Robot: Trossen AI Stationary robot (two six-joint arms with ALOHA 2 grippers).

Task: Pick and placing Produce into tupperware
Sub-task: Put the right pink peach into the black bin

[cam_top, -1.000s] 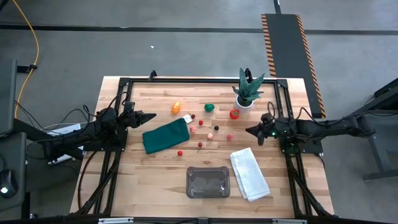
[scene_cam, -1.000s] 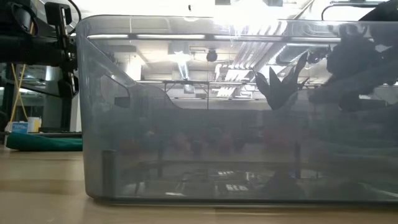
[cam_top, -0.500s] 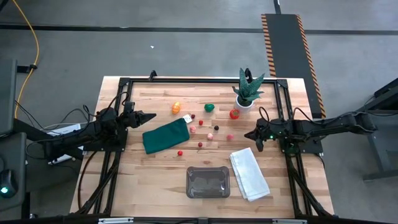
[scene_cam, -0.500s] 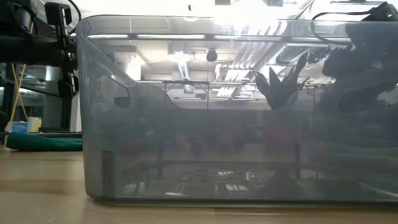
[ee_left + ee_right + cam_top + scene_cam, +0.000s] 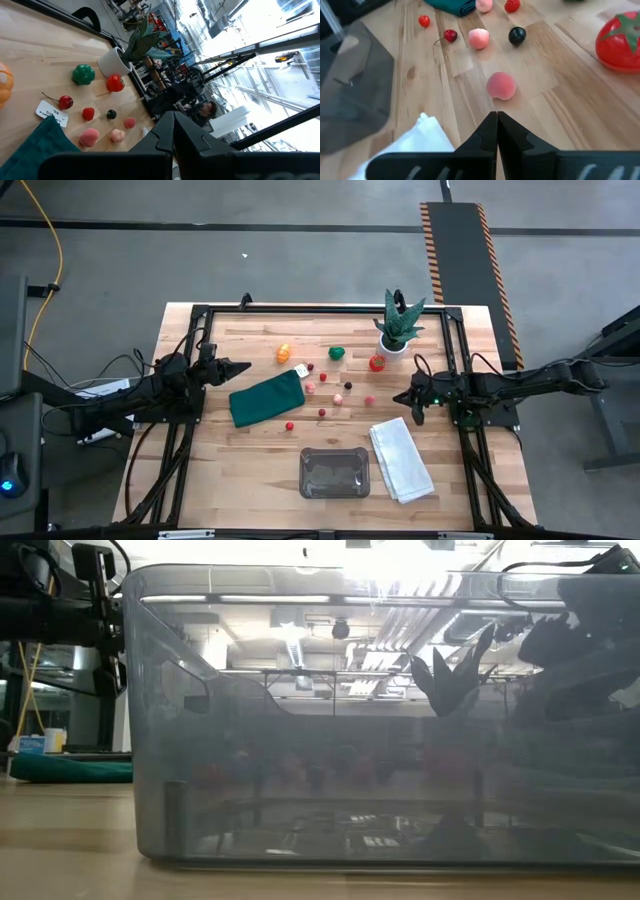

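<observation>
The tupperware (image 5: 334,472), clear, greyish and empty, is being left near the front edge of the surface (image 5: 250,460), unchanged. The pink produce (image 5: 501,85) is being approached by the clenched right tool (image 5: 412,400), now slightly lower. A white tag (image 5: 52,113) is unreadable. The left tool (image 5: 244,367), also clenched, is being kept still.

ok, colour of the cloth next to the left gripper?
Dark green cloth, clearest in the high view, just inboard of the left gripper.
</observation>
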